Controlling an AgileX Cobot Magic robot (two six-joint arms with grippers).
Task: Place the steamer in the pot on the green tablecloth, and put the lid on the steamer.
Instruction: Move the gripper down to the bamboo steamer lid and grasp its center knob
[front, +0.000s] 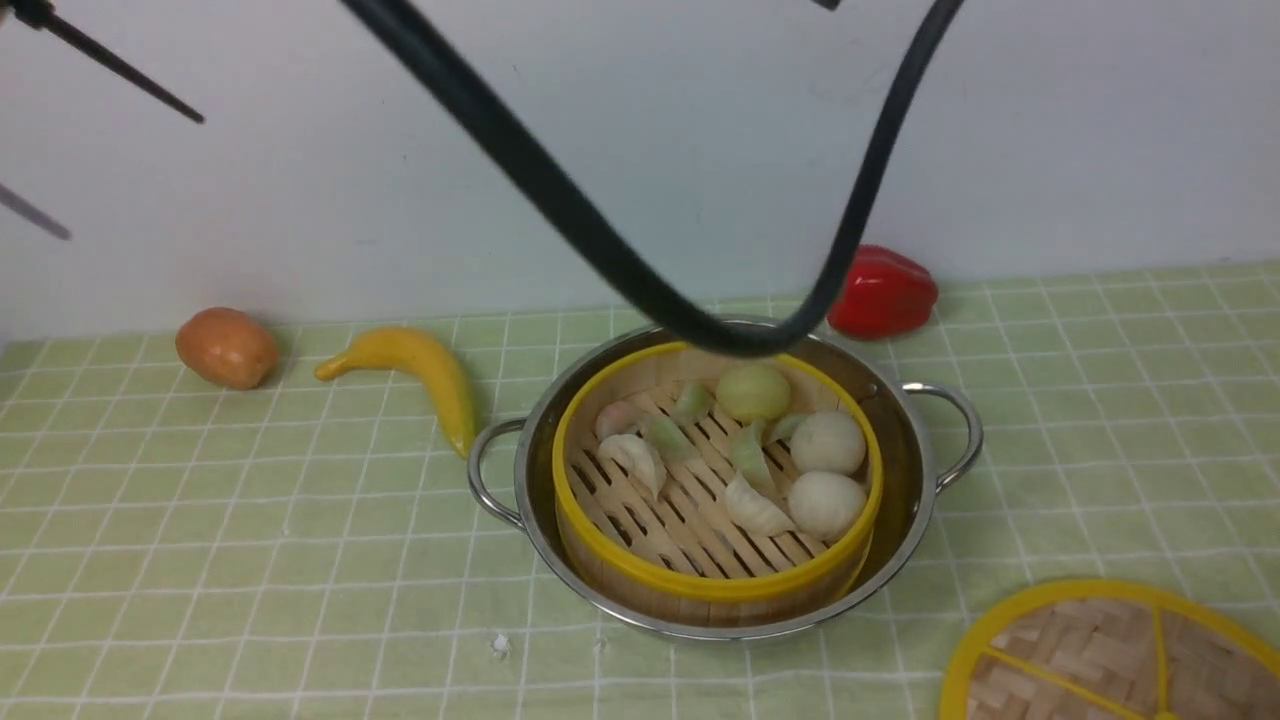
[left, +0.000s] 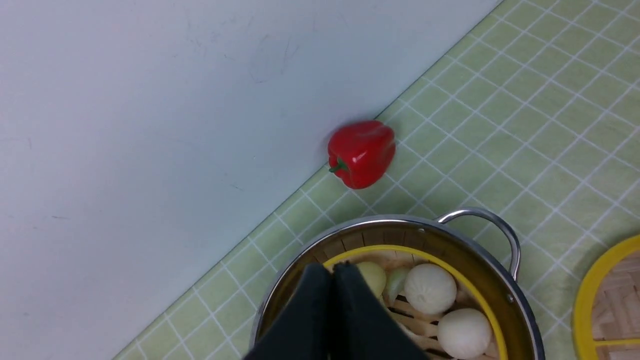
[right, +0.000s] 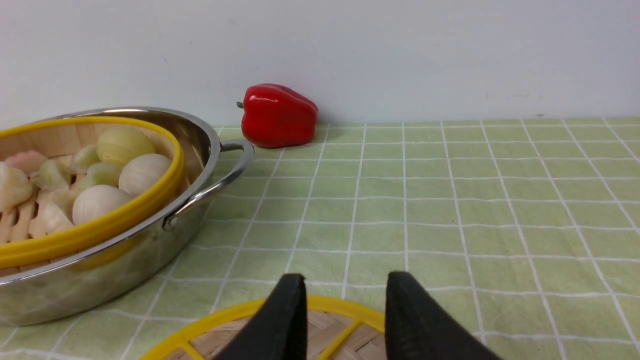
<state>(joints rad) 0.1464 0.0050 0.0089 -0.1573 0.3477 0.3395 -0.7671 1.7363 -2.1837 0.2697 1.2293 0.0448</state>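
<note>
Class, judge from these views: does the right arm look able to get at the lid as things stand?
Probably yes: the right claw hangs well above the lid, jaws apart, with nothing between them.

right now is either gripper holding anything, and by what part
Nothing is held. The left gripper is shut empty above the steamer; the right gripper stands open over the lid, which lies on the green tablecloth.

Everything here sits on a green tablecloth with a white grid. The pot is mid-cloth and the lid is at the near right. Along the back there's a potato-ish thing, a banana and a red pepper.
</note>
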